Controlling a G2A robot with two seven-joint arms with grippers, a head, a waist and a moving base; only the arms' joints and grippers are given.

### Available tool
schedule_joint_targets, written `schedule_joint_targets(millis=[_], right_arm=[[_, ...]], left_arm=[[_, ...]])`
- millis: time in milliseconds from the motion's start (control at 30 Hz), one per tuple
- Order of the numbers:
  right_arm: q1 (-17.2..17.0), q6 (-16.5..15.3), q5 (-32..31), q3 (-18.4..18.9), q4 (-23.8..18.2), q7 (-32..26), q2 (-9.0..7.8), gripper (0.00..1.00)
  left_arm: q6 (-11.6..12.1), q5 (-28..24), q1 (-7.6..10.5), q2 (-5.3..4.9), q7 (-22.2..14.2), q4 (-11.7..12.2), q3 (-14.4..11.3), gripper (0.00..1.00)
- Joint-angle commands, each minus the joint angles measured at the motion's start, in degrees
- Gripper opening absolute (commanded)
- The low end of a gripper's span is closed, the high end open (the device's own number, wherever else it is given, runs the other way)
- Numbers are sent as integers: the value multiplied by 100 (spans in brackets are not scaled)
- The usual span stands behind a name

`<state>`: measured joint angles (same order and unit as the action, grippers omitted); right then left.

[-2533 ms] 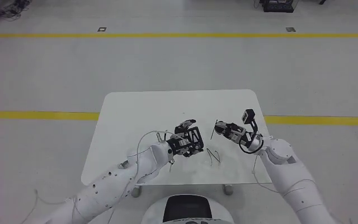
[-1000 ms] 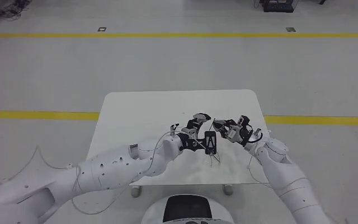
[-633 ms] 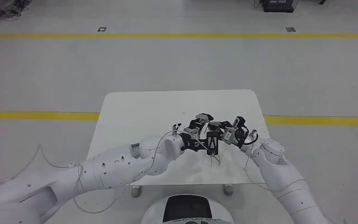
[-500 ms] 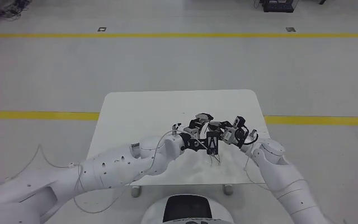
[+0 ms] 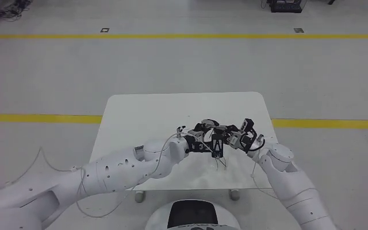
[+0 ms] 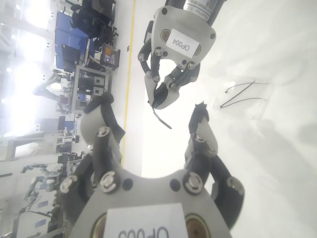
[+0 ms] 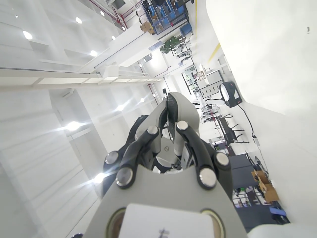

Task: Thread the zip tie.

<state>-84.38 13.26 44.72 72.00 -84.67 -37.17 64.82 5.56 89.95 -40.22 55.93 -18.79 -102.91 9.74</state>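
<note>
**A:** Where is the zip tie (image 6: pixel 162 120) seen?

**B:** It is pinched by the right gripper (image 7: pixel 169 100). The fingers are pressed together on one end, and the thin black tail is seen sticking out past the tips.

**A:** And the left gripper (image 6: pixel 154 101)?

**B:** Its fingers are spread wide. The tail is pointed into the gap between them and is touched by neither finger.

**A:** Where are both found in the top view?

**B:** A little right of the middle of the frame, tip to tip, over the right half of the white table (image 5: pixel 144 115).

**A:** What else is seen?

**B:** Some spare ties (image 5: pixel 219 161) are laid on a clear sheet (image 6: pixel 257 105) on the table, just below the grippers in the frame.
</note>
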Motion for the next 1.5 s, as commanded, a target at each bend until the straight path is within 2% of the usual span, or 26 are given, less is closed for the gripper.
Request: schedule_joint_targets(millis=[0,100,533,700,900,1367,1467], right_arm=[[-10,6,-18,-3,-20,9,0,0],[-23,8,-43,-9,-47,4,-1,0],[-63,-49,-90,36,-105,-88,-10,0],[-68,-48,-127,50,-106,-98,-14,0],[-63,-14,-222,28,-99,-40,-14,0],[-106,-58,-236,58,-154,-152,-23,0],[-114,-57,-243,65,-159,-145,-24,0]], left_arm=[[7,0,1,3,1,4,0,33],[21,0,2,7,6,11,0,27],[97,0,28,35,-72,75,0,27],[90,0,31,46,-101,79,0,24],[94,0,38,50,-125,86,0,16],[163,0,42,55,-194,70,0,16],[176,0,42,58,-202,69,0,9]])
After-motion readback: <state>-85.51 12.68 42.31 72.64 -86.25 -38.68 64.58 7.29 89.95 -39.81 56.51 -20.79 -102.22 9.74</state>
